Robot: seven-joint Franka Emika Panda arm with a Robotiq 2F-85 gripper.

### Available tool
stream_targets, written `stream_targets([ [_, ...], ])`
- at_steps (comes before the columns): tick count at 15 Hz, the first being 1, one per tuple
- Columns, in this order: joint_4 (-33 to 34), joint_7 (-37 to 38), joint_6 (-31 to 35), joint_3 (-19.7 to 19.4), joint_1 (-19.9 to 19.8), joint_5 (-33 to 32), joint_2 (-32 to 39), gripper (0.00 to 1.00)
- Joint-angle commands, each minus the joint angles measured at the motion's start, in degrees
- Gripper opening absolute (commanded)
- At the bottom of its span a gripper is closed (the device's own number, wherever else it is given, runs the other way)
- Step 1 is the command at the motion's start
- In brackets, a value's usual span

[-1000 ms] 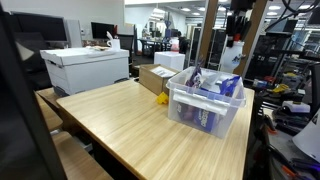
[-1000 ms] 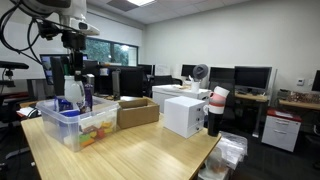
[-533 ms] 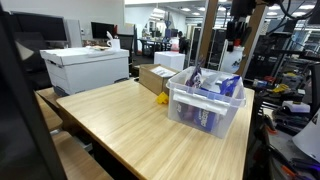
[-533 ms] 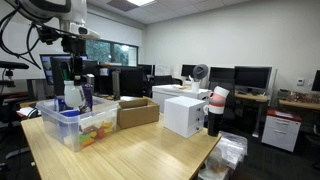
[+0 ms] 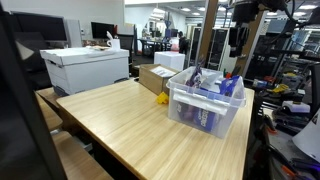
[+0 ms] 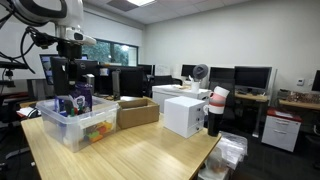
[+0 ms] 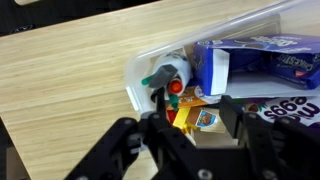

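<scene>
Gripper point(image 7: 192, 118) hovers over clear bin point(image 7: 128, 78), jaws partly spread, white cup pinched. White cup point(image 7: 178, 72) hangs over bin corner, just beside blue packet point(image 7: 255, 60).

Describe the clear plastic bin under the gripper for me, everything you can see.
The clear plastic bin is a translucent rectangular tub with rounded corners and a lipped rim, lidless, upright on the wooden table near one end. Inside lie blue snack bags and an orange packet. The gripper hovers above it, holding a white cup of markers.
</scene>
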Motion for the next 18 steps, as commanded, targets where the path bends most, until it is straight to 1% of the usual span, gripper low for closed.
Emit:
stream_targets([
  [1,-2.9,0.8,2.2,1.0,0.2,2.4,-2.1,0.34],
  [9,-3.8,0.3,1.0,2.0,1.1,4.9,-2.3,0.34],
  [18,-5.1,-2.2,0.5,1.4,3.6,12.0,-2.7,0.34],
])
